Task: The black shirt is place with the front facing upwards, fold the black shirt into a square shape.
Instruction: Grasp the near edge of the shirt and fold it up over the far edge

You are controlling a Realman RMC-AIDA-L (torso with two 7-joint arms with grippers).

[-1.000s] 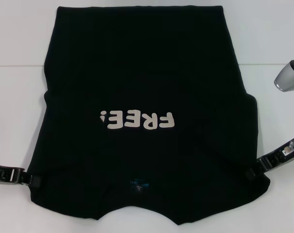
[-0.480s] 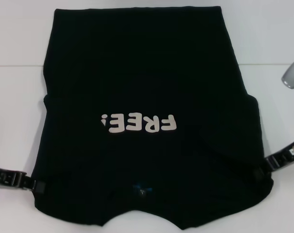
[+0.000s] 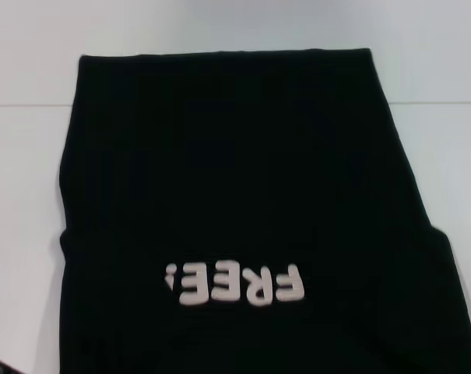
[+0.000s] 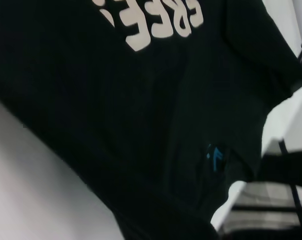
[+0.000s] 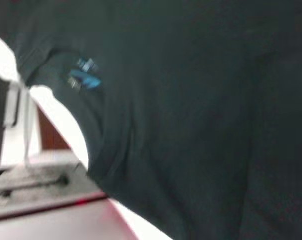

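Head view: the black shirt (image 3: 243, 218) is taking up most of the frame, lying on the white table (image 3: 25, 195) w/ its far hem straight across the back and the off-white "FREE!" print (image 3: 235, 284) reading upside down near the bottom edge. Only a sliver of dark hardware is showing at the bottom left corner — too little to name, and neither arm's pose can be read here. Left wrist view: the shirt (image 4: 116, 115) is filling the picture at a slant, print (image 4: 151, 22) at one edge, small blue neck label (image 4: 215, 159) by the collar curve; the left gripper's fingers aren't visible, so can't tell their state. Right wrist view: the shirt (image 5: 190, 125) is hanging close to the lens, blue label (image 5: 83, 77) near the neckline — right gripper's fingers aren't showing either, can't tell.
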